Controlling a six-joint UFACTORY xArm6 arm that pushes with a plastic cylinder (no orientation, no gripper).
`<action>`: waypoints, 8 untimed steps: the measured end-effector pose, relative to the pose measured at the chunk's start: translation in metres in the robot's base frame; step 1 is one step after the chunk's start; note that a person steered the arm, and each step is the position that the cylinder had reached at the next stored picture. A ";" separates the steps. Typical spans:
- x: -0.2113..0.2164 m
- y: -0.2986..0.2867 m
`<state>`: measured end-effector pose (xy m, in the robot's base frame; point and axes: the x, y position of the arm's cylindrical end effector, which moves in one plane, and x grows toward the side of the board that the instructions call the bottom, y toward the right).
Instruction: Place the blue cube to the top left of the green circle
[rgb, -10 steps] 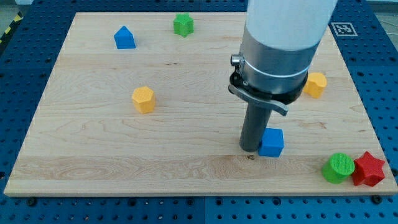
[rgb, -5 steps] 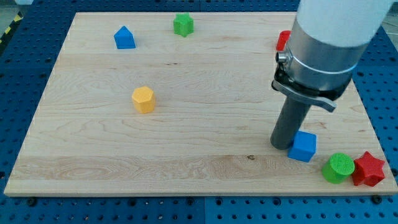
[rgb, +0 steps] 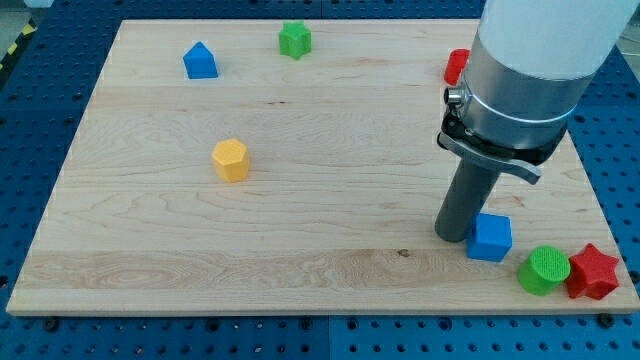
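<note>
the arm enters from the view's top right, its pale cylinder and metal collar upright. the dark rod drops vertically; my tip (rgb: 455, 237) rests on the board.

Blue cube (rgb: 490, 238) upper-left of green circle (rgb: 544, 269)

Tip: my tip (rgb: 456, 236) touches the blue cube's (rgb: 490, 238) left side.
Green circle (rgb: 544, 270): lower right of cube, beside red star (rgb: 593, 272).
</note>
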<state>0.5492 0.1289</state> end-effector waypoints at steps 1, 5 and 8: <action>0.000 0.001; -0.009 0.002; 0.019 -0.011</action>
